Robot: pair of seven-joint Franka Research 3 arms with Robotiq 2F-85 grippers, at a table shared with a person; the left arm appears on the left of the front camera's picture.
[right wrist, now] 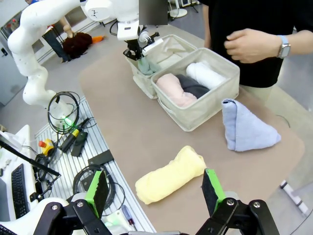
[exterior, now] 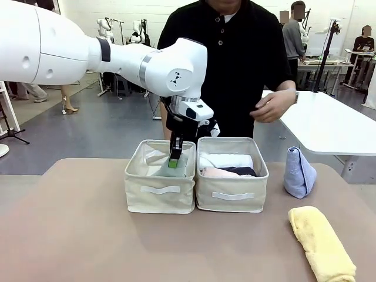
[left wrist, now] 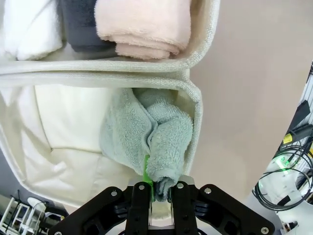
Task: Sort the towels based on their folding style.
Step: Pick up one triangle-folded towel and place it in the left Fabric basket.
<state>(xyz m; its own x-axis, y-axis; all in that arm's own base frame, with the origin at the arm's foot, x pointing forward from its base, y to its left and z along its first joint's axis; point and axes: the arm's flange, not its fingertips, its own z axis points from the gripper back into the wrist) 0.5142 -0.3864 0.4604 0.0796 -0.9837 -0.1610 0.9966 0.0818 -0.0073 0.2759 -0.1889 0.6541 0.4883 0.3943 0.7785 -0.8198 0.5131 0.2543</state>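
Right jaws apart, yellow towel [right wrist: 170, 175] beyond, left arm [exterior: 170, 64] angled down (into bin [exterior: 160, 200]), left jaws clamped on sage-green towel [left wrist: 166, 142]

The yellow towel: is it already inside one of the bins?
No, the yellow towel lies on the table, outside the left bin and the right bin.

Setting: robotics laboratory in an open hall. Evidence: bare grey floor [exterior: 111, 126]; long white table [exterior: 329, 123] beyond the tan worktop [exterior: 70, 235]; black equipment stand [exterior: 325, 59]; coiled cables [right wrist: 61, 110], red-button switch box [right wrist: 45, 144] and keyboard [right wrist: 20, 183] by a slotted metal base [right wrist: 98, 127].
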